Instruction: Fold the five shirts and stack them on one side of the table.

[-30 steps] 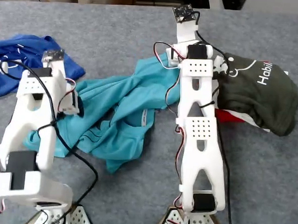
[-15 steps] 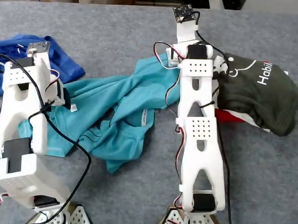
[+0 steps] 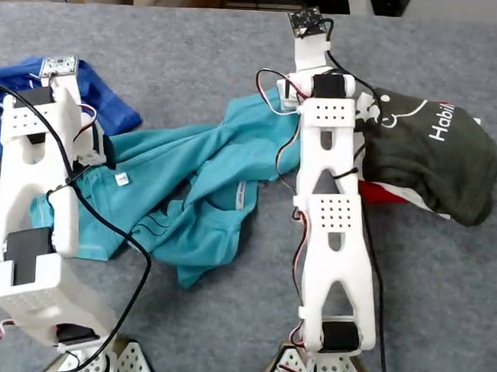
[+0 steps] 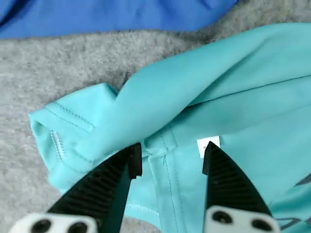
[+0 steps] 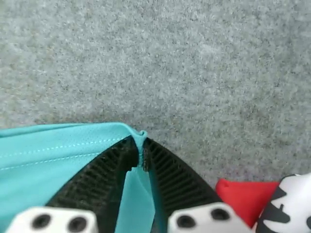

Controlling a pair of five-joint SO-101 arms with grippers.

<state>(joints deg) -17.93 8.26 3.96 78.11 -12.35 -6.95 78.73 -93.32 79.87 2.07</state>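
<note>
Fig. At 10 o'clock on the table [image 3: 197,58] lies the blue shirt [image 3: 111,105], still unfolded. Over the last second the left arm [image 3: 36,175] has swung away from the middle of the teal shirt [image 3: 199,171] toward 10 o'clock. We now find the left gripper [image 4: 171,158] with its jaws apart, straddling a seam beside a small white tag [image 4: 209,144] at the shirt's 8 o'clock end. We read this as a repositioning to take a second hold, so that the garment can be spread flat; no fold has begun.

The teal shirt lies crumpled about the table's centre, its long axis running from 8 o'clock to 1 o'clock. We cannot tell which end is the collar. At the 1 o'clock end the right gripper [image 5: 141,150], unmoved, is clamped on the hem. At 3 o'clock the dark shirt [image 3: 433,166] lies bunched over the red shirt [image 3: 390,195].
</note>
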